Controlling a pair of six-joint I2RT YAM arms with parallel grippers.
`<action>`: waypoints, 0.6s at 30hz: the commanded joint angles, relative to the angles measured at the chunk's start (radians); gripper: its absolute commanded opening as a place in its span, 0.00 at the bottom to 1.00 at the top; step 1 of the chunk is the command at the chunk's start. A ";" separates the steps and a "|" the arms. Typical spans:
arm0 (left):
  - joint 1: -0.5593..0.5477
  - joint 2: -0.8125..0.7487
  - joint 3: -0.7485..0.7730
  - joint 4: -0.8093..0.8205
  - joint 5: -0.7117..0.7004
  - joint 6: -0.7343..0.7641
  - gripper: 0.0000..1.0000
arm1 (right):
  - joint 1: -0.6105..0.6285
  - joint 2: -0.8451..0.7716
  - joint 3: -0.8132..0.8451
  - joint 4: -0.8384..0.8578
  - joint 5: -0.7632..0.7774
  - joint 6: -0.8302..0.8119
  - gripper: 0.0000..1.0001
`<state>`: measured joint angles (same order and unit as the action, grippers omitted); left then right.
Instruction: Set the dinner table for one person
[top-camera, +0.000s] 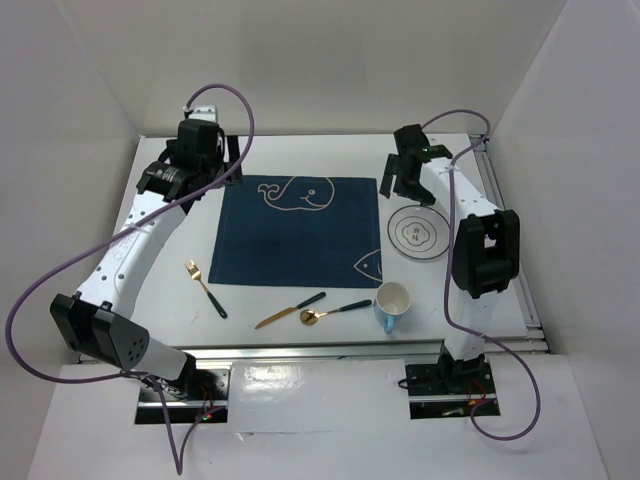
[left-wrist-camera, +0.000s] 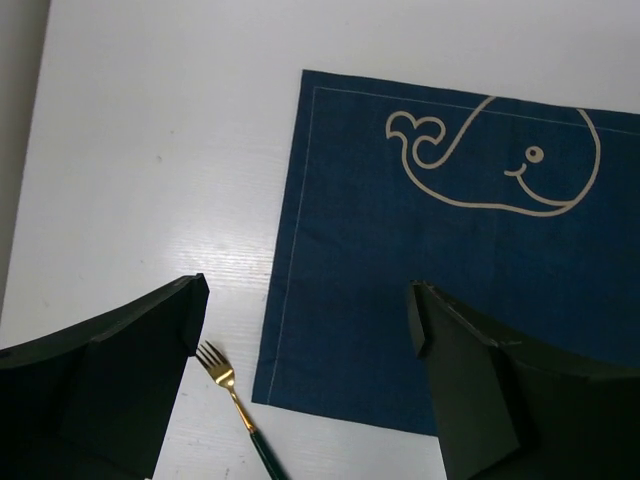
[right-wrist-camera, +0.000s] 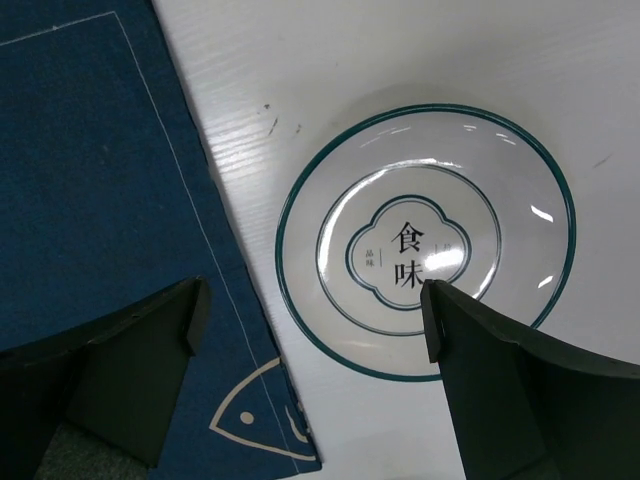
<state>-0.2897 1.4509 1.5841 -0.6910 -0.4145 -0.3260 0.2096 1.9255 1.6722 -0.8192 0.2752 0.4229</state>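
From above, the left end effector (top-camera: 232, 168) hung with its jaws spread wide and empty over the far left of the table (top-camera: 310, 155). The table was the white top carrying everything, with rails along its near and right edges. The right end effector (top-camera: 403, 190) was just as wide and gripped nothing, above the far left rim of the plate (top-camera: 418, 233). The left arm ran long and low from its near base up the left side, its wrist turned right toward the navy placemat (top-camera: 300, 240). The right arm was folded, elbow raised at the right. Only this view showed the knife (top-camera: 290, 311), spoon (top-camera: 335, 311) and mug (top-camera: 392, 305) on the near part of the table, with the fork (top-camera: 205, 288) left of the placemat.

The left wrist camera showed 2 dark fingers (left-wrist-camera: 120, 380) well apart, nothing between them. Below lay bare table, the placemat's left edge with its whale print (left-wrist-camera: 500, 160), and the fork's gold tines.

The right wrist camera showed the 2 fingers (right-wrist-camera: 520, 390) equally spread and clear of the plate. This view showed the plate's teal rings and printed characters, and the placemat's fish outline (right-wrist-camera: 255, 405).
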 joint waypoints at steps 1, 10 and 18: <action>-0.005 0.011 0.034 -0.035 0.049 -0.045 1.00 | 0.020 -0.089 -0.040 0.067 -0.010 -0.013 1.00; -0.005 0.002 -0.003 -0.025 0.097 -0.076 1.00 | 0.020 -0.109 -0.049 0.078 -0.071 -0.024 1.00; -0.005 0.032 -0.084 -0.077 0.134 -0.148 0.91 | 0.030 -0.192 -0.204 0.178 -0.273 -0.047 1.00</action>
<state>-0.2901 1.4727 1.5452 -0.7330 -0.3115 -0.4217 0.2211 1.8172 1.5150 -0.7116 0.1112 0.3973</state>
